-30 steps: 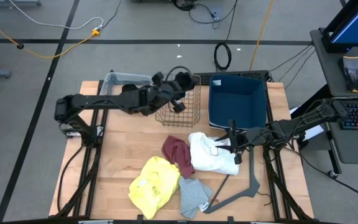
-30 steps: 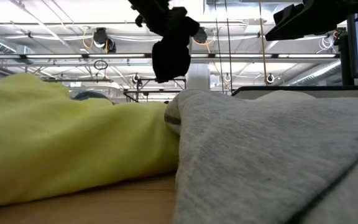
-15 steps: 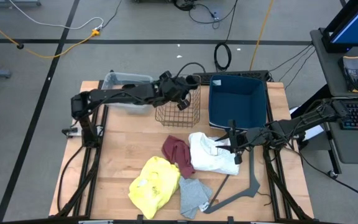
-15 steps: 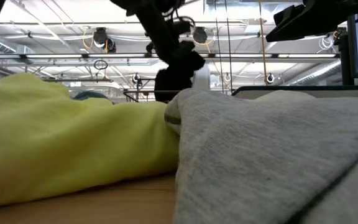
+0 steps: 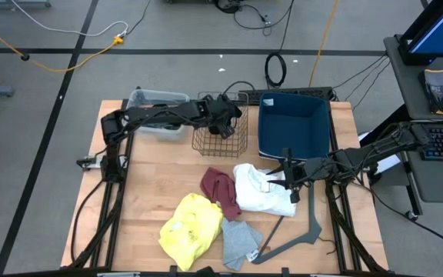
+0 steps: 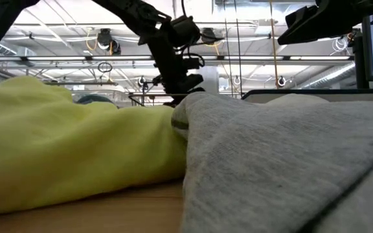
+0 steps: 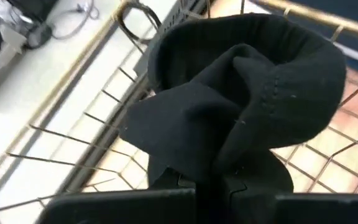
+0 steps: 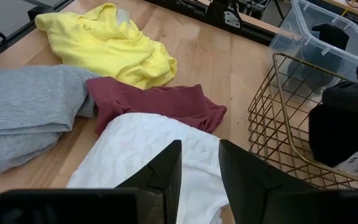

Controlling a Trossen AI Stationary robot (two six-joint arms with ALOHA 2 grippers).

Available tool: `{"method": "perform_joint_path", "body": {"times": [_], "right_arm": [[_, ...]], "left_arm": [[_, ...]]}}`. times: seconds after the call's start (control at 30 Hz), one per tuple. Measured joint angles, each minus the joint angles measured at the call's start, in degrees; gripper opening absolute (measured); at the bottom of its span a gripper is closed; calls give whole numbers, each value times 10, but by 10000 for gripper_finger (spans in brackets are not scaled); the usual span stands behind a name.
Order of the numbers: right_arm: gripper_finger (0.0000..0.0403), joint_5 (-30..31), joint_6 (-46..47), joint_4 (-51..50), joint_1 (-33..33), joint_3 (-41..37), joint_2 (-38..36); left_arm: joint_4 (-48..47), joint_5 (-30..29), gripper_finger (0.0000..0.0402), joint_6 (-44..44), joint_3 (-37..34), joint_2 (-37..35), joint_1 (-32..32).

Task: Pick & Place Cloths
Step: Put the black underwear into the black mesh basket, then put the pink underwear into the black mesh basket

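My left gripper (image 5: 224, 123) is shut on a black cloth (image 7: 241, 99) and reaches into the gold wire basket (image 5: 221, 137) at the table's far middle; the right wrist view shows the black cloth (image 8: 340, 130) inside the basket's wires (image 8: 278, 118). Near the table's middle lie a maroon cloth (image 5: 219, 188), a white cloth (image 5: 261, 188), a yellow cloth (image 5: 191, 223) and a grey cloth (image 5: 239, 240), all flat on the wood. My right gripper (image 5: 284, 181) hovers open over the white cloth's right edge (image 8: 148, 149), touching nothing. My left gripper pinches a bunched fold of the black cloth (image 7: 219, 165) between its two fingers, slanting down from the table's left. The cloth bulges out ahead of the fingers, inside the basket's rim. Whether it touches the basket's floor I cannot tell.
A dark blue bin (image 5: 294, 123) stands right of the basket, and a clear plastic tub (image 5: 156, 104) stands left of it. A grey angled hanger-like bar (image 5: 306, 227) lies at the near right. Bare wood shows at the table's left.
My left gripper has gone down with the black cloth, from above the basket into it, and has tipped more steeply downward. The cloth stays bunched in the fingers. The right arm and the cloths on the table have kept still.
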Motion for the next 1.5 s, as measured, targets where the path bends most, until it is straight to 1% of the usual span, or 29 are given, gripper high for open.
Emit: {"method": "perform_joint_path", "body": {"times": [0.3, 0.4, 0.53, 0.67, 0.77, 0.97, 1.27, 1.37, 1.5], "right_arm": [[100, 0, 0, -2, 0, 0, 0], [100, 0, 0, -2, 0, 0, 0], [100, 0, 0, -2, 0, 0, 0], [100, 0, 0, -1, 0, 0, 0], [100, 0, 0, -2, 0, 0, 0], [100, 0, 0, -1, 0, 0, 0], [100, -1, 1, -1, 0, 0, 0], [100, -2, 4, -1, 0, 0, 0], [100, -2, 24, 8, 0, 0, 0]], "left_arm": [[-14, 4, 1, -15, 0, -2, 7], [-20, 25, 1, -21, 0, -2, 12], [-22, 29, 1, -34, 0, -2, 16], [-34, 70, 8, -49, 0, -2, 26], [-47, 85, 28, -61, 0, -2, 30], [-65, 87, 83, -67, 0, -2, 28], [-87, 88, 206, -54, 0, -8, 19], [-103, 87, 239, -42, 0, -22, 17], [-128, 86, 266, -39, 0, -60, 8]]}}
